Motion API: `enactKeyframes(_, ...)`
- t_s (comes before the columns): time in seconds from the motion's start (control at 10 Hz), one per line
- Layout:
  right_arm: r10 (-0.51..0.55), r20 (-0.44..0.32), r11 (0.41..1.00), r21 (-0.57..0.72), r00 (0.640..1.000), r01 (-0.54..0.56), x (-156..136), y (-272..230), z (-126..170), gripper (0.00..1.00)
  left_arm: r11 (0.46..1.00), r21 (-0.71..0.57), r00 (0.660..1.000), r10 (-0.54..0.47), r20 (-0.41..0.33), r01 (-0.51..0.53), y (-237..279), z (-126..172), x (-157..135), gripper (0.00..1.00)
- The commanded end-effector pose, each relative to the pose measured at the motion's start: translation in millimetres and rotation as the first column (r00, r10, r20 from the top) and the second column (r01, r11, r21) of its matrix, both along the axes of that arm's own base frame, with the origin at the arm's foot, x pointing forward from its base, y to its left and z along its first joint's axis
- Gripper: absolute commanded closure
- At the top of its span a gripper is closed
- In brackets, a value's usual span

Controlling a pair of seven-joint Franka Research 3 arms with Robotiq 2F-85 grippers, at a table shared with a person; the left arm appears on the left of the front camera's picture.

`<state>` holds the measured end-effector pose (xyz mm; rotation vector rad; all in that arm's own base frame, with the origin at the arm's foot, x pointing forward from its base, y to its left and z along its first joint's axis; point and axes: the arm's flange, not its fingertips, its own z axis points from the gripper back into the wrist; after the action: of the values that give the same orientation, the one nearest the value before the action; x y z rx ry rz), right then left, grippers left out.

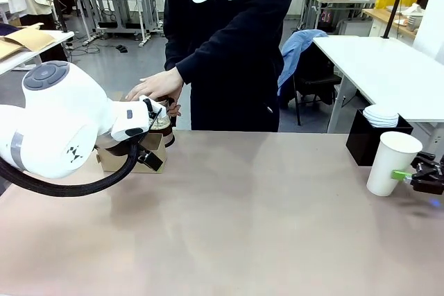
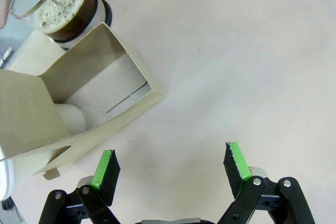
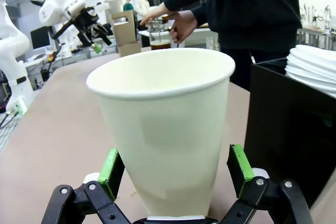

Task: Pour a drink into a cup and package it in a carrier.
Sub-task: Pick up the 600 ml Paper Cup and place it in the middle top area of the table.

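The white paper cup [image 1: 392, 163] stands open-topped at the table's right end. My right gripper [image 1: 406, 175] is open around its lower part; in the right wrist view the cup [image 3: 163, 124] stands between the green pads [image 3: 111, 165] of that gripper [image 3: 175, 162]. At the far left, my left gripper [image 1: 154, 145] hovers open beside the brown carrier [image 1: 105, 161]. Seen from the left wrist, that gripper [image 2: 170, 165] holds nothing, with the carrier [image 2: 79, 103] just ahead. The drink [image 2: 63, 6] fills a glass pitcher [image 1: 165, 127] behind the carrier, under a person's hand [image 1: 156, 86].
A black box [image 1: 364, 140] holding a stack of white lids [image 1: 381, 116] stands just behind the cup, close to my right gripper. A person stands at the far edge. The wide middle of the table [image 1: 257, 213] is bare.
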<state>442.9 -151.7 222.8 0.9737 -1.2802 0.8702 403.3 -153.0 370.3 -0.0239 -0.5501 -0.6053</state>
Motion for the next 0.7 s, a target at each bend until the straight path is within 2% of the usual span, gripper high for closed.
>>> enactKeyframes(0.0, 0.005, 0.012, 1.0, -0.011, 1.0, -0.005, 7, 15, -3, 0.0, 1.0, -0.001, 1.0, 0.001, 0.0, -0.001, 1, 0, 0, 0.0)
enactKeyframes(0.3, 0.042, 0.008, 0.999, 0.018, 0.999, -0.043, 11, 23, -4, 0.0, 1.0, -0.001, 1.0, 0.001, 0.0, -0.001, 1, 0, 0, 0.0)
enactKeyframes(0.4, 0.064, -0.005, 0.997, 0.043, 0.998, -0.064, 9, 20, -1, 0.2, 1.0, -0.001, 1.0, 0.001, 0.0, -0.001, 1, 0, 0, 0.0)
enactKeyframes(0.5, 0.05, -0.024, 0.998, 0.042, 0.998, -0.049, 0, 8, 6, 0.2, 1.0, -0.001, 1.0, 0.001, 0.0, -0.001, 1, 0, 0, 0.0)
enactKeyframes(0.6, 0.051, -0.006, 0.999, 0.016, 0.999, -0.051, 6, 23, -4, 0.2, 1.0, -0.001, 1.0, 0.001, 0.0, -0.001, 1, 0, 0, 0.0)
